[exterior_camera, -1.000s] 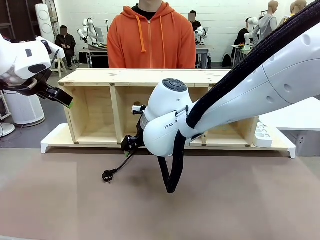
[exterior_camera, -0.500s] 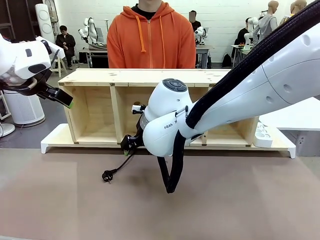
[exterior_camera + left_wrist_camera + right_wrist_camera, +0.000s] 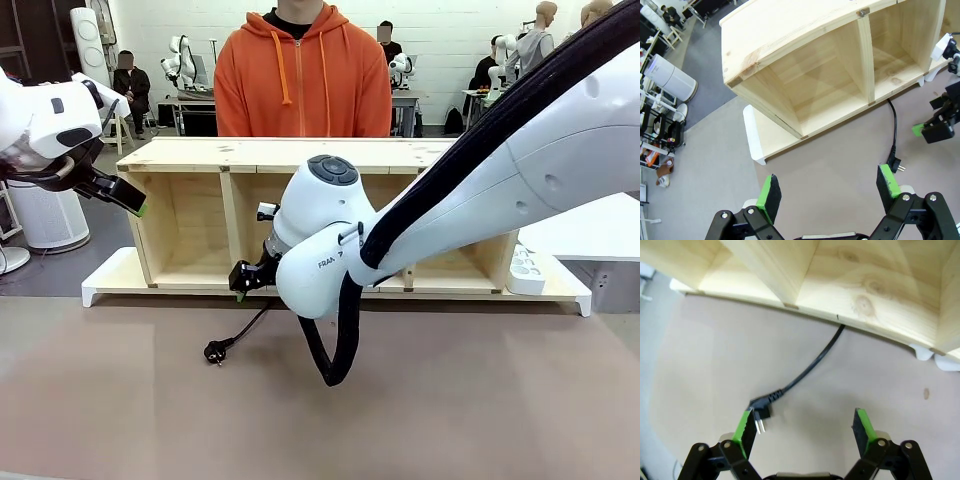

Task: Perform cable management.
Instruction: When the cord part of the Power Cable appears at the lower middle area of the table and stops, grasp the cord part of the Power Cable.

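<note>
nearest the camera, the right arm [image 3: 330, 250] reached across the middle of the brown table [image 3: 480, 410]. the right gripper [image 3: 805, 426] showed to the left of the arm's bulk and black hose from the front. the right wrist view showed that gripper's jaws spread wide with nothing between them, hanging over the table just in front of the shelf. the plug [image 3: 761, 409] of the cable [image 3: 812, 362] lay flat on the table beside one green pad [image 3: 746, 429]; whether they touched could not be told. from the plug the cable curved back to the lower front edge of the wooden shelf [image 3: 190, 155] and vanished there, its run beyond hidden. on the arm's casing only the letters "fra" could be read, the rest cut off by the hose. the left gripper [image 3: 829, 189] hung in the air off the shelf's left end, well apart from the cable, jaws parted and empty. a white power strip [image 3: 523, 270] stood at the shelf's right end, its sockets too small to make out. behind the shelf stood a person [image 3: 303, 80] in an orange hoodie, hands hidden behind the shelf top
</note>
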You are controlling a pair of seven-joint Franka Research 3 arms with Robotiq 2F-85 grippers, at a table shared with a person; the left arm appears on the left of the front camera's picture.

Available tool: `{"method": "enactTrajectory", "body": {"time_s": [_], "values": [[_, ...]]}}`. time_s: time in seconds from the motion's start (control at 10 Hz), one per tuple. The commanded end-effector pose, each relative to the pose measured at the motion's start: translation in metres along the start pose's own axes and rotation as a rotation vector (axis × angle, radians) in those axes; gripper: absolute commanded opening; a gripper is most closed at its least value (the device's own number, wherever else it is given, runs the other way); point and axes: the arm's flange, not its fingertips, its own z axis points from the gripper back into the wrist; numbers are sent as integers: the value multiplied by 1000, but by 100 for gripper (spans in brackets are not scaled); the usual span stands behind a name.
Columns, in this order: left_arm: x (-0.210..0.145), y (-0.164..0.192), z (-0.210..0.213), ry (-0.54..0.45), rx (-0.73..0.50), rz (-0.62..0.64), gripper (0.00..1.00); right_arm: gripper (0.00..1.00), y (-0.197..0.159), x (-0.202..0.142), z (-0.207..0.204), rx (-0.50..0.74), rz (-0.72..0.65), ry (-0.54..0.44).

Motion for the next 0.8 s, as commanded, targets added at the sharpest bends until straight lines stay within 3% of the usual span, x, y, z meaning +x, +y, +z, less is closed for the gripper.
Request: {"method": "enactTrajectory", "body": {"time_s": [0.0,0.2,0.3,0.7], "values": [[0,1,0,0,-4,2,100,100,21,6,-32,-33,-100,-66],[0,1,0,0,-4,2,100,100,28,12,-45,-127,-205,-152],[0,1,0,0,-4,2,100,100,30,15,-53,-101,-258,-162],[0,1,0,0,-4,2,100,100,42,18,-69,-50,-401,-35]]}}
